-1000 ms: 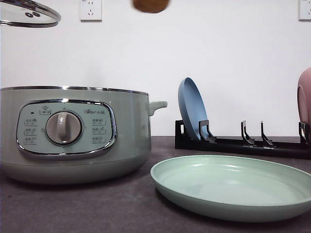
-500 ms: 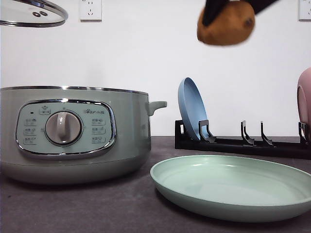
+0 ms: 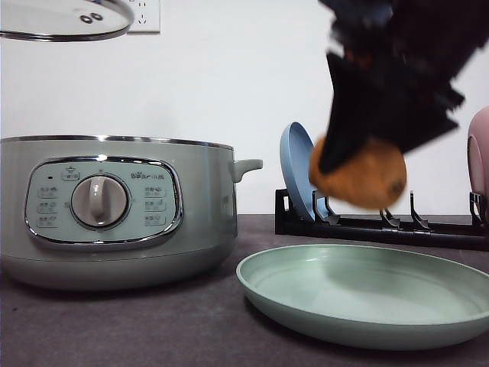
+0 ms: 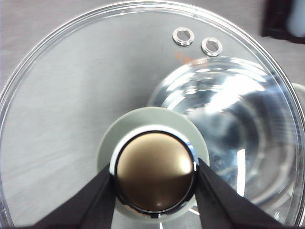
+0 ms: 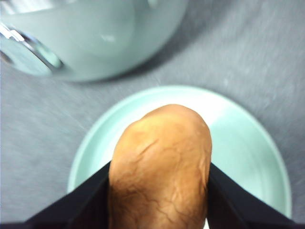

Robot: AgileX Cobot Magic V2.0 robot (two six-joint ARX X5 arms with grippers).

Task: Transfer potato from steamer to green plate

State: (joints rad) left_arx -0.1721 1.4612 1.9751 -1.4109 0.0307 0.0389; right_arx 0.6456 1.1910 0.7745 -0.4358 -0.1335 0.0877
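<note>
From the front, right fingers (image 3: pixel 359 164) clamped on the potato (image 3: pixel 359 177) above the green plate (image 3: pixel 367 294); in the left wrist view, left fingers (image 4: pixel 155 179) gripping the lid knob (image 4: pixel 155 174); in the right wrist view, potato lengthwise between them, plate directly below.
</note>
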